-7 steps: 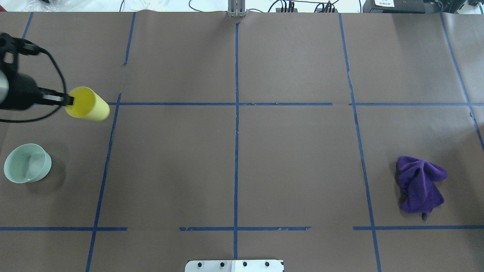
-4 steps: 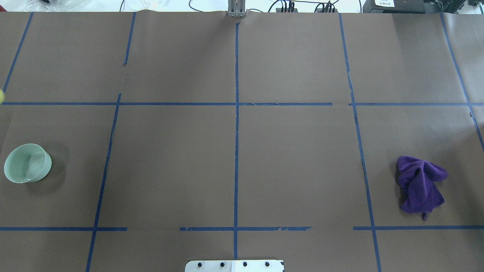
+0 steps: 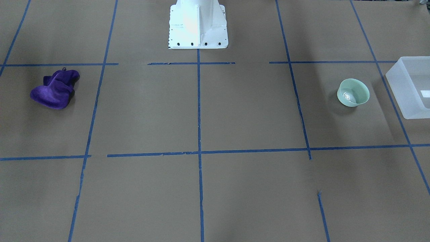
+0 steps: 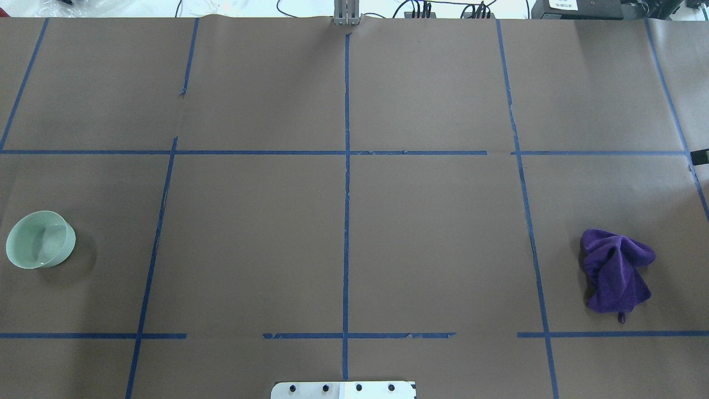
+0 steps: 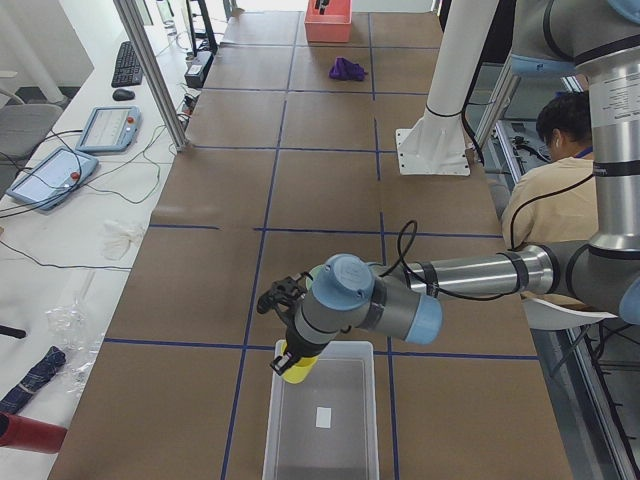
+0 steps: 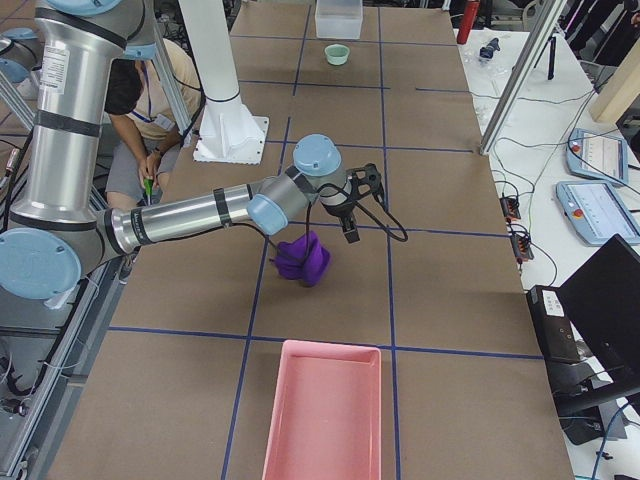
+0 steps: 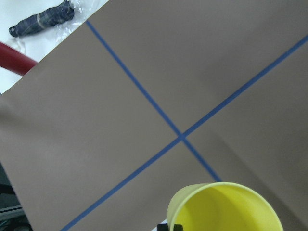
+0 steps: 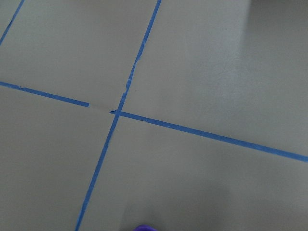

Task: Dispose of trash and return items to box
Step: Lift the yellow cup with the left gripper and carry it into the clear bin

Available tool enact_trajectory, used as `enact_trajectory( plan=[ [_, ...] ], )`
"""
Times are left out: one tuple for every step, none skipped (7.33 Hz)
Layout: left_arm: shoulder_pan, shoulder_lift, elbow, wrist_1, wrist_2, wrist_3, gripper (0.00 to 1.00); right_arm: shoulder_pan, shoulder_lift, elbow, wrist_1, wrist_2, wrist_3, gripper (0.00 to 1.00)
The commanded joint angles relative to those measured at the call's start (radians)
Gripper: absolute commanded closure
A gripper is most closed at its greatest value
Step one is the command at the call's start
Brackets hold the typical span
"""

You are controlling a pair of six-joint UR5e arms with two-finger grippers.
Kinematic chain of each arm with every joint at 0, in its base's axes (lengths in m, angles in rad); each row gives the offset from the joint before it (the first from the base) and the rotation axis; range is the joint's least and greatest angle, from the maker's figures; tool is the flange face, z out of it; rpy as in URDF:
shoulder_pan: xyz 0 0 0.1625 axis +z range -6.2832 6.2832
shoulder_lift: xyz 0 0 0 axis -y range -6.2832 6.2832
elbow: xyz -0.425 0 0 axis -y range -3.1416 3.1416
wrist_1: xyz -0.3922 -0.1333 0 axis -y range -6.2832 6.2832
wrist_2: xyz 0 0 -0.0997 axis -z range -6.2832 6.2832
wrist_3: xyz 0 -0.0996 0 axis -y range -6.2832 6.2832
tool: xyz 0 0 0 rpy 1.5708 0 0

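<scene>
Your left gripper (image 5: 284, 357) is clamped on the rim of the yellow cup (image 5: 298, 372). In the left wrist view one black fingertip (image 7: 171, 226) sits against that thin, smooth plastic lip, and you look straight into the round open mouth. From the left side view, the cup hangs over the 11 o'clock corner of the box (image 5: 345, 385), a frosted, translucent rectangular bin with a small white label on its floor. You cannot tell whether the cup touches the wall.

The bowl (image 4: 61, 247), round, glossy and pale mint, stands upright at 9 o'clock on the table (image 4: 249, 238), which is covered in matte brown paper crossed by blue tape lines. In the front-facing view the box lies near it, at its 3 o'clock.

Your right gripper (image 6: 350, 229) hangs high up and off to the side of the purple cloth (image 4: 615, 271), a soft crumpled heap at 4 o'clock in the overhead view. You cannot tell how its jaws stand.
</scene>
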Motion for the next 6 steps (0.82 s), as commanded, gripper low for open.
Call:
enact_trajectory(
  plan=[
    [0.001,0.128,0.122,-0.396,-0.004,-0.305,1.0,-0.085,-0.009,0.022,0.0,-0.088,0.09,0.0],
    [0.017,0.168,0.125,-0.432,-0.012,-0.317,1.0,-0.089,-0.011,0.022,0.0,-0.088,0.09,0.0],
    [0.043,0.176,0.125,-0.431,-0.123,-0.331,1.0,-0.094,-0.011,0.022,0.0,-0.088,0.09,0.0],
    [0.116,0.176,0.127,-0.432,-0.145,-0.383,1.0,-0.096,-0.012,0.022,0.002,-0.088,0.089,0.0],
    [0.203,0.174,0.127,-0.44,-0.15,-0.441,1.0,-0.1,-0.011,0.022,0.002,-0.088,0.089,0.0],
    [0.242,0.174,0.128,-0.438,-0.148,-0.445,1.0,-0.1,-0.012,0.022,0.009,-0.088,0.087,0.0]
  ],
)
